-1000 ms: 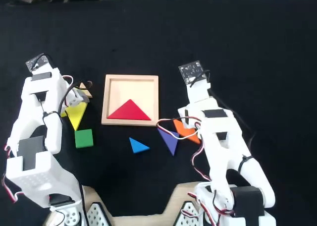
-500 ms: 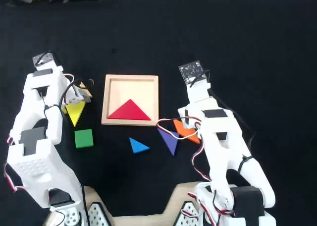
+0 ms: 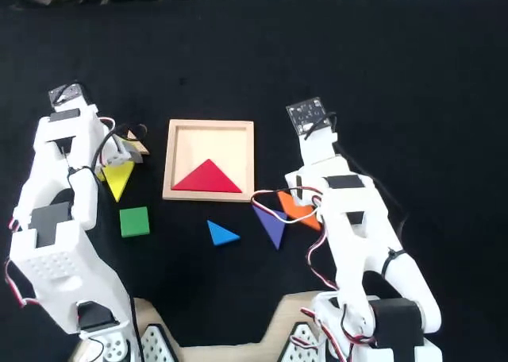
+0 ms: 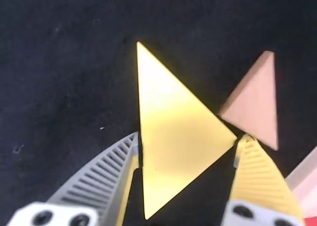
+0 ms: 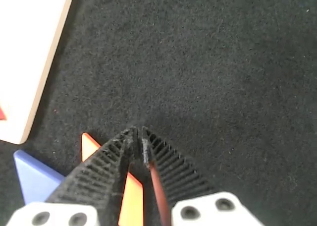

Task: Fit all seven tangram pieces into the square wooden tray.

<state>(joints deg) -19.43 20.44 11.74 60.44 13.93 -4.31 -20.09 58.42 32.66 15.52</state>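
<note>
The yellow triangle (image 4: 168, 117) is clamped between the fingers of the left pincer (image 4: 187, 144) on the black surface (image 3: 397, 76), and a tan triangle (image 4: 255, 102) is touching one fingertip. The right pincer (image 5: 137, 133) is held clenched above the orange piece (image 5: 131, 196), with the wooden tray (image 3: 209, 126) near it.

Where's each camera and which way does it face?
High view: fixed overhead, looking down at the wooden tray and both arms.
Left wrist view: on that arm, past the left claw at the yellow triangle.
Right wrist view: on that arm, past the right claw at the orange piece.
Shared: yellow triangle, high and left wrist views.
</note>
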